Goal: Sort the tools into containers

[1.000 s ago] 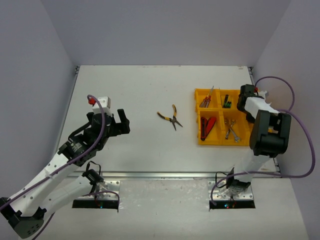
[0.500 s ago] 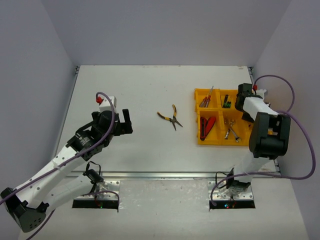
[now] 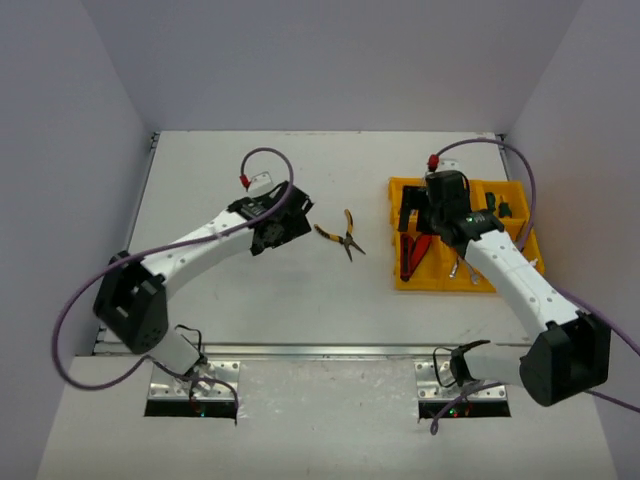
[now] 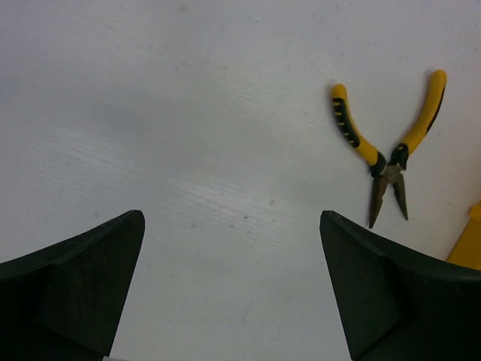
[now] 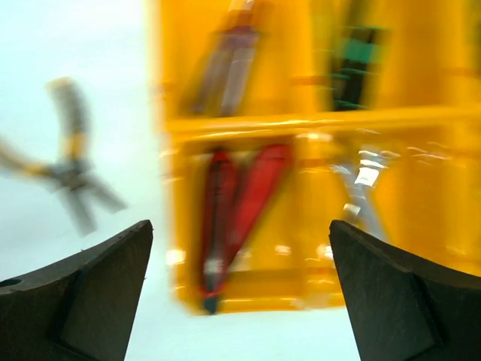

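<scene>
Beside pliers [image 4: 385, 162], left hand [image 4: 229, 226] spread, empty; above yellow tray [image 5: 248, 120], right hand [image 5: 240, 226] spread, empty.

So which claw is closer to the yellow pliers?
Left. The left gripper hovers just left of the pliers; the right gripper is over the yellow tray, farther off.

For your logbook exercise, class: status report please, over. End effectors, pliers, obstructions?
Left end effector open, empty, short of the pliers. Right end effector open, empty, above the tray. Pliers on the table, nothing blocking them.
</scene>
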